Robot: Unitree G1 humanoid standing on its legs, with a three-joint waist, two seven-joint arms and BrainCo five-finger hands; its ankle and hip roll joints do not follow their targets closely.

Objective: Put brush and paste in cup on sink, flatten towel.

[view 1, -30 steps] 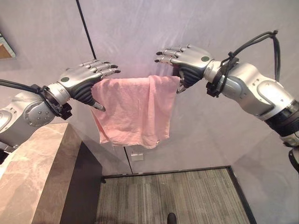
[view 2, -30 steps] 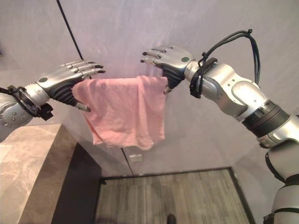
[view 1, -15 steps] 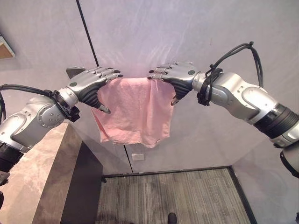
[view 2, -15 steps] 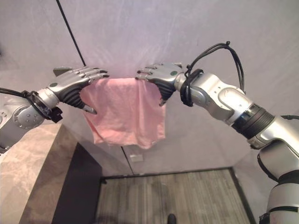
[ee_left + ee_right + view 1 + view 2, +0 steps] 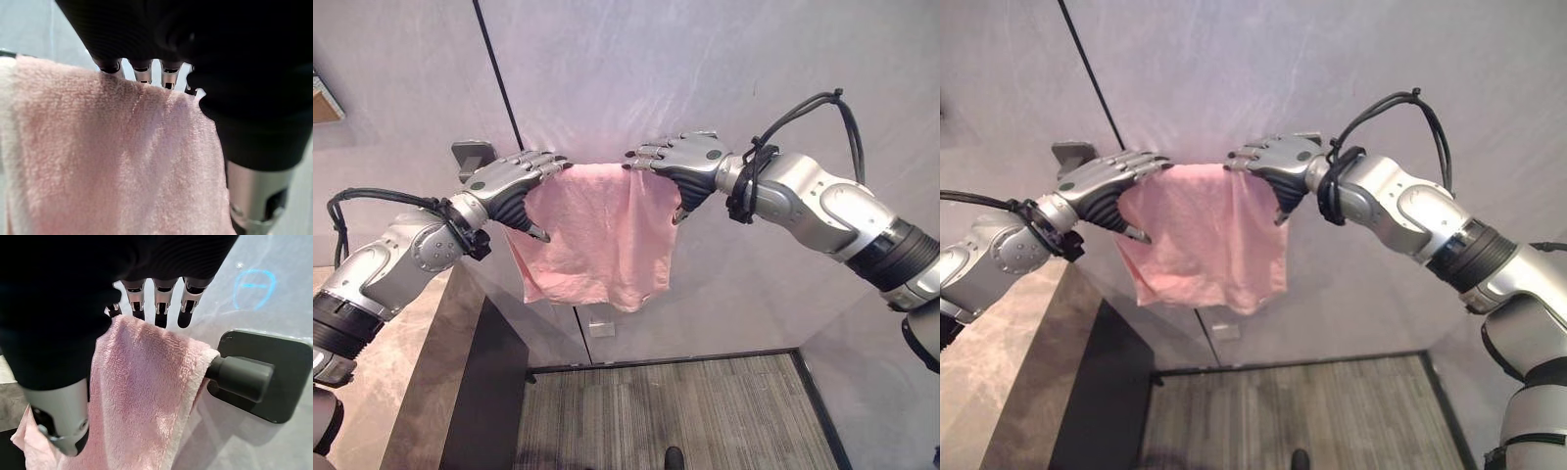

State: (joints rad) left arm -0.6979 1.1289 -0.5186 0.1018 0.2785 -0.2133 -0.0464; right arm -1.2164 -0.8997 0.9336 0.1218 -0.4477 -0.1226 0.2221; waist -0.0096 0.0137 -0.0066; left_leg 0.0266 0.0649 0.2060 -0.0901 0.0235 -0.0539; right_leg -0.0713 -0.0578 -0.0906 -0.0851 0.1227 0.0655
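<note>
Since a second ago both drawn inward along the dark wall rail (image 5: 239, 377), left hand (image 5: 509, 181) and right hand (image 5: 683, 164) resting straight-fingered atop the draped pink terry towel (image 5: 597, 230); best to sweep outward evenly, pressing lightly to avoid bunching.

Close in on the right hand (image 5: 73, 308), its dark ribbed cover filling the upper left of the frame. Its silver fingers (image 5: 161, 303) reach straight out over the top of the pink towel (image 5: 142, 401), while the thumb (image 5: 61, 418) hangs at lower left against the cloth. The towel drapes over a dark grey rail (image 5: 239, 377), whose end meets a dark wall bracket (image 5: 274, 377) at right on the pale wall (image 5: 264, 284).
</note>
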